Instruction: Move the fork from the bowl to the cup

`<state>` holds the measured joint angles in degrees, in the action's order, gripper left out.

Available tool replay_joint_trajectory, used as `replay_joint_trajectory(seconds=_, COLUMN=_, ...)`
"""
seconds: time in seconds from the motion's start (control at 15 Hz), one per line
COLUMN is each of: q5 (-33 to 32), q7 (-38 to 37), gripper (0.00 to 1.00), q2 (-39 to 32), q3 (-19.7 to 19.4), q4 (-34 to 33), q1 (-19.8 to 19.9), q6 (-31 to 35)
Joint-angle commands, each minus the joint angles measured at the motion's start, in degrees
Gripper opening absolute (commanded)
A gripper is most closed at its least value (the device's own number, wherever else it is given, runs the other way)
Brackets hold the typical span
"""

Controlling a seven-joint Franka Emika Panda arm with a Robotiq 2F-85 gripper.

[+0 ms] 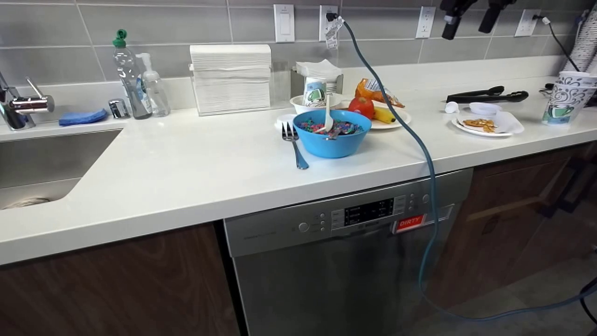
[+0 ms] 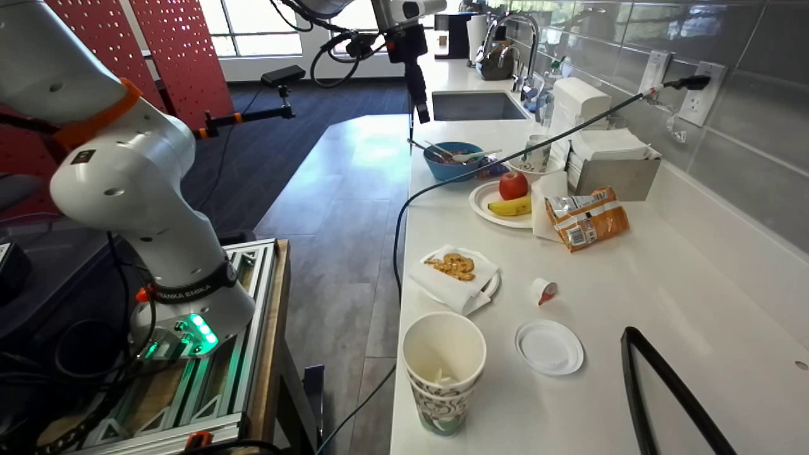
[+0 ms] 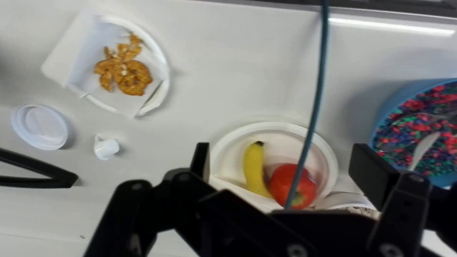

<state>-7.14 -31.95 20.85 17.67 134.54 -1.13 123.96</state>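
White kitchen counter (image 1: pixel 186 158) along a gray tiled wall (image 1: pixel 149 23), with a steel dishwasher (image 1: pixel 336 280) beneath. Set apart from it stands a white robot arm (image 2: pixel 148 164). Its gripper (image 1: pixel 469 26) hangs well above the counter, jaws parted wide, holding nothing. Near the counter's front edge sits a blue bowl (image 1: pixel 326 147) of multicolored bits (image 1: pixel 349 128). Either a patterned paper cup stack (image 2: pixel 442 404) or a paper cup (image 1: pixel 314 93) in a white bowl (image 1: pixel 301 107) could be the target; which is unclear. Just beside the blue bowl lies a metal fork (image 1: pixel 295 144). Likely the task's fork (image 1: pixel 328 122) is the pale utensil leaning inside that bowl, narrow end rising past the rim, tines not distinguishable. It looks plastic: presumably light, slick, slightly bendy, able to snap. A gentle pinch on the raised narrow end should suit.
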Motion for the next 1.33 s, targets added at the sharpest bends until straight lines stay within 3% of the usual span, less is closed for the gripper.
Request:
replay_joint_trajectory(seconds=0.0, q5=3.09, q7=-11.13, gripper=1.0, q2=-9.23, q3=1.79, q4=-8.5, q1=-1.38, q6=2.7)
replay_joint_trajectory(seconds=0.27, q5=-0.93, q7=-21.86, gripper=1.0, q2=-17.51, q3=1.11, q4=-14.81, q1=-1.85, q6=7.35)
replay_joint_trajectory(seconds=0.33, q5=0.97, q7=-17.24, gripper=1.0, q2=-12.15, q3=-0.42, q4=-10.95, q1=-3.47, q6=5.57)
replay_joint_trajectory(seconds=0.53, q5=-0.23, q7=-19.81, gripper=1.0, q2=-16.88, q3=-1.29, q4=-14.01, q1=-3.95, q6=6.97)
replay_joint_trajectory(seconds=0.87, q5=-0.92, q7=-20.42, gripper=1.0, q2=-17.95, q3=-1.48, q4=-14.93, q1=-4.28, q6=7.1)
replay_joint_trajectory(seconds=1.27, q5=-4.3, q7=-22.27, gripper=1.0, q2=-26.52, q3=-2.2, q4=-20.64, q1=-7.86, q6=9.76)
